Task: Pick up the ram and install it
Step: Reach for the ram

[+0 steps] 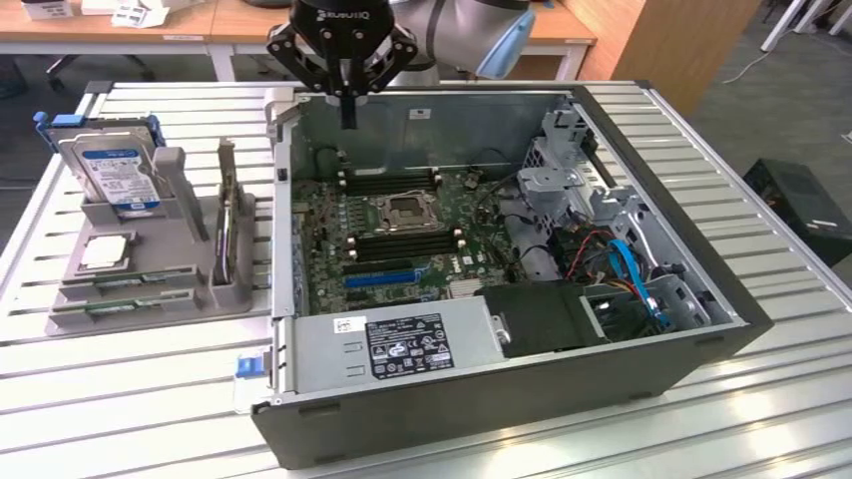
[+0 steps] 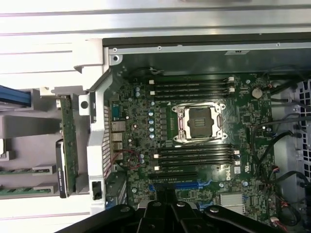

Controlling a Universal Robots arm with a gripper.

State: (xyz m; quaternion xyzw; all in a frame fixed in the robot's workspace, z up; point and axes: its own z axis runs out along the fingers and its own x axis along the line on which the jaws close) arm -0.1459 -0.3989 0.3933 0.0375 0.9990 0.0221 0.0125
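Slatted aluminium table (image 1: 120, 399) carries an open desktop computer case (image 1: 533, 399) and, at the exterior view's left, a grey parts holder (image 1: 171, 168). Two ram sticks (image 1: 130, 282) stand on edge in the holder's low slots, just beside a silver CPU chip (image 1: 104, 251) and near an upright hard drive (image 1: 118, 175). The gripper (image 1: 349, 120) hangs over the case's far wall, its fingers pressed together and holding nothing, well apart from those sticks. Inside the case, the motherboard (image 1: 399, 239) shows black memory slots (image 2: 194, 155) on either side of the CPU socket (image 2: 199, 121).
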